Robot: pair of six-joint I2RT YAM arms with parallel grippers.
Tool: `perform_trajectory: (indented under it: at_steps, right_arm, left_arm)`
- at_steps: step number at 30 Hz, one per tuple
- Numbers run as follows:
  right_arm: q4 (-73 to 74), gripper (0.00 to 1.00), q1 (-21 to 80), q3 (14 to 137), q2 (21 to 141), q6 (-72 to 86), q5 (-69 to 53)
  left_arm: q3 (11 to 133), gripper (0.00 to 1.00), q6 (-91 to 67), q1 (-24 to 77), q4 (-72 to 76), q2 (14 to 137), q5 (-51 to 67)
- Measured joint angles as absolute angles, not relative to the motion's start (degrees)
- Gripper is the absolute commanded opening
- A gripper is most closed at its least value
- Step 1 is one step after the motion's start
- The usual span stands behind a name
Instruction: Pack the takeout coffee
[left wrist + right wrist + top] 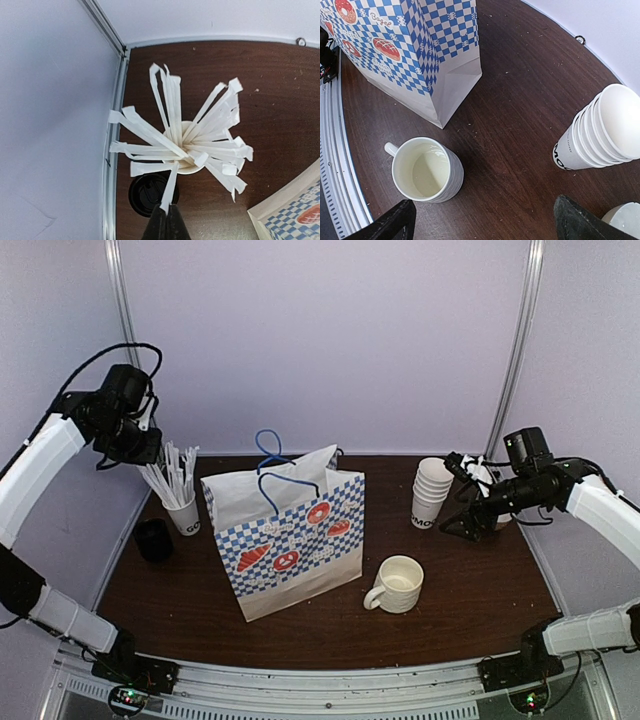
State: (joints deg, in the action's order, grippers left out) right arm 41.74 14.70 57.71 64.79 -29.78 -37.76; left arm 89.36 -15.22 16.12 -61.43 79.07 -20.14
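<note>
Beside straw cup [186, 520], stack of black lids; left jaws clamp straw [170, 187]; right jaws apart.

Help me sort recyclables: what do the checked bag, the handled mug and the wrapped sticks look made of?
Checked bag: matte printed paper, with sharply creased folds and blue cord handles.
Handled mug: likely glazed ceramic, given the thick rim and soft sheen.
Wrapped sticks: thin white paper sleeves with flattened ends; what is inside stays hidden.
</note>
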Motion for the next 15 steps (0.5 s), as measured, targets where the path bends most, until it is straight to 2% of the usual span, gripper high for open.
perform_trajectory:
  at_steps: [9, 15]
  right_arm:
    - [41.7, 0.99, 14.7, 57.7, 65.4, -30.2, -37.8]
    - [41.7, 0.99, 14.7, 57.7, 65.5, -30.3, -37.8]
  left_arm:
    - [103.8, 0.00, -13.9, 16.1, -71.1, 71.0, -16.7]
    - [108.8, 0.00, -13.6, 16.1, -71.0, 65.5, -2.6]
